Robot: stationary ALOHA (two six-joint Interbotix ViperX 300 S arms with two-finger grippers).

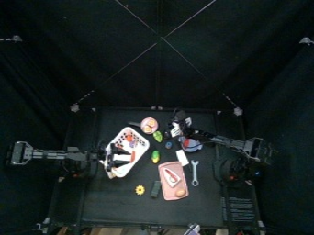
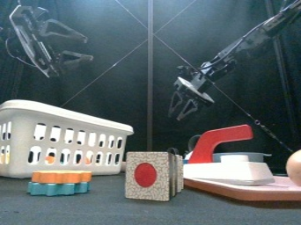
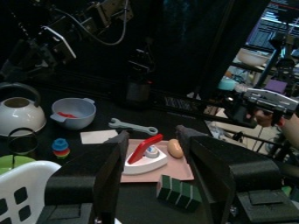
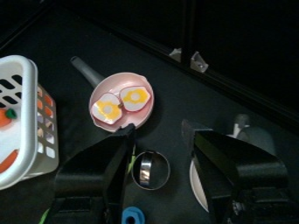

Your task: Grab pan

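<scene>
Pan (image 4: pixel 125 103) is seen flat on the table (image 4: pixel 222 96), pink, two fried eggs inside, grey handle pointing toward the basket's side. In the top view it lies at the far edge, just beyond the basket's corner. Right gripper (image 4: pixel 163 156) is held above and short of the pan, jaws spread wide, nothing gripped. Left gripper (image 3: pixel 158 179) is raised over the basket, jaws wide apart, empty. A red-handled tool (image 3: pixel 145 149) is laid on a board (image 3: pixel 149 164).

You see two black arms, slim jointed links. Left claw (image 3: pixel 155 179): broad matte black jaws. Right claw (image 4: pixel 163 175): same black jaws, glossy edges.
</scene>
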